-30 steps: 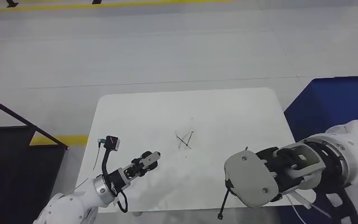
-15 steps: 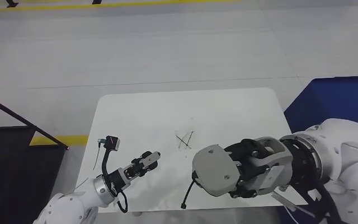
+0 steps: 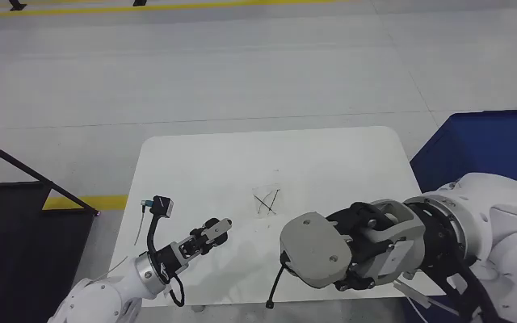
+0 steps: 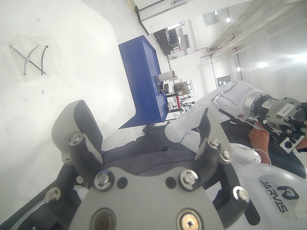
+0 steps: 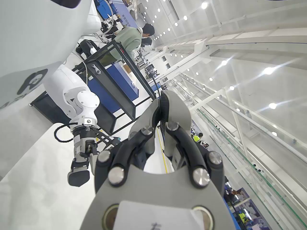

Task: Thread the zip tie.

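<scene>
Presently, my right hand (image 5: pixel 161 96) is clamped on the zip tie (image 3: pixel 275 284), which dangles, apparently past the tabletop (image 3: pixel 323 161) edge; my left hand (image 4: pixel 144 113), spread wide, hovers well apart. Risk: the limp tail swings, spoiling alignment.

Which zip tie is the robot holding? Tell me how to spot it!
Look at the white table, then its near edge, where the big grey right end effector hangs. The held zip tie is the thin black strip pinched in it, one end sticking out. Unlike the other zip ties, which lie crossed mid-table, it is gripped, not lying loose.
</scene>
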Tool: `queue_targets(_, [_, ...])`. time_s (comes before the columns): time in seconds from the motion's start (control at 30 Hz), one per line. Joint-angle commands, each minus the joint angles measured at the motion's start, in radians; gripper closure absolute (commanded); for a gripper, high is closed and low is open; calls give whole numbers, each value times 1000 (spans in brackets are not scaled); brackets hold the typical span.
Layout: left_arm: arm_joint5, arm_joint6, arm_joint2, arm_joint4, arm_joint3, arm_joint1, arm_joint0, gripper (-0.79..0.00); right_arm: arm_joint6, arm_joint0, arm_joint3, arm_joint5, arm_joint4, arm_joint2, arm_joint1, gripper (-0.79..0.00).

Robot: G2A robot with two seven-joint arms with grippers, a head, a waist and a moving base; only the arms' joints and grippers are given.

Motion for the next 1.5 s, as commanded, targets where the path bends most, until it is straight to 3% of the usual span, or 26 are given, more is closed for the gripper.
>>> queue_targets(0.0, [0, 0, 0, 0, 0, 0, 0, -785, -49, 30, 0, -3, -41, 9, -1, 0])
queue_targets(0.17, [0, 0, 0, 0, 0, 0, 0, -785, -303, 106, 8, 44, -241, 90, -1, 0])
queue_targets(0.37, [0, 0, 0, 0, 0, 0, 0, -785, -632, 125, 0, 196, -648, 206, 18, 0])
queue_targets(0.47, [0, 0, 0, 0, 0, 0, 0, -785, -684, 103, 0, 257, -799, 183, 27, 0])
queue_targets(0.6, [0, 0, 0, 0, 0, 0, 0, -785, -699, 81, 0, 286, -864, 166, 34, 0])
queue_targets(0.93, [0, 0, 0, 0, 0, 0, 0, -785, -701, 69, 0, 314, -834, 151, 45, 0])
queue_targets(1.23, [0, 0, 0, 0, 0, 0, 0, -785, -576, 1, 36, 223, -484, 121, 39, 0])
queue_targets(1.47, [0, 0, 0, 0, 0, 0, 0, -785, -515, 31, 30, 188, -418, 101, 40, 0])
